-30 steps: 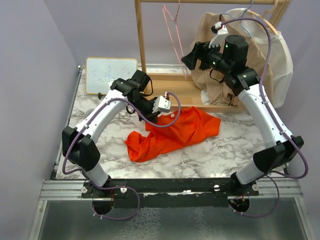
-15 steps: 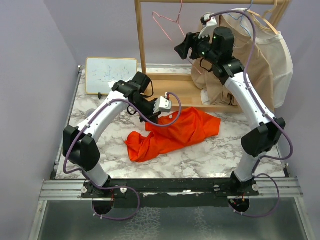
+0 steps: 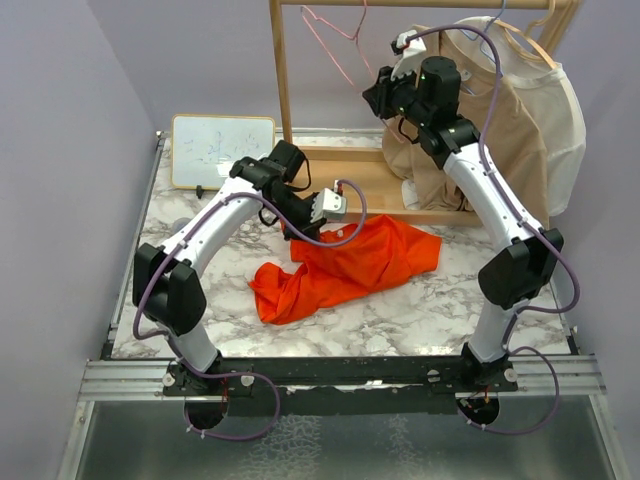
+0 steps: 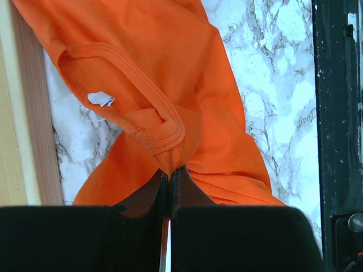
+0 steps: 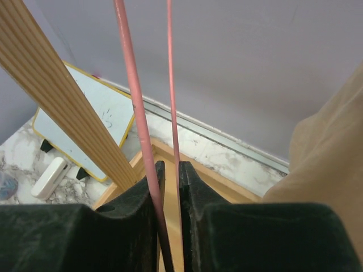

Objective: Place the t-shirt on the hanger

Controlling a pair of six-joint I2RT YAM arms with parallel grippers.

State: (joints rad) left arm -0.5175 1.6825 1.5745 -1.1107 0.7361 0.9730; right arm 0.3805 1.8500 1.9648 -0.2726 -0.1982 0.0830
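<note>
The orange-red t-shirt [image 3: 350,265] lies crumpled on the marble table. My left gripper [image 3: 340,222] is shut on its ribbed collar [image 4: 164,133], a fold of which is pinched between the fingertips [image 4: 169,173]. The pink wire hanger [image 3: 330,45] hangs from the wooden rail at the top. My right gripper [image 3: 368,92] is raised to it, jaws nearly together. In the right wrist view the thick near wire [image 5: 133,96] runs down into the narrow gap between the fingers [image 5: 168,167], with a thinner strand beside it.
A wooden clothes rack [image 3: 281,70] stands at the back on a flat wooden base [image 3: 350,180]. A tan t-shirt [image 3: 510,120] and a white t-shirt [image 3: 568,130] hang on its right side. A small whiteboard [image 3: 220,150] leans at the back left, with an eraser [image 5: 50,177] near it.
My right arm swung left to the pink hanger, and its wide-open jaws closed around the wire. The left gripper kept its hold on the collar and shifted slightly.
</note>
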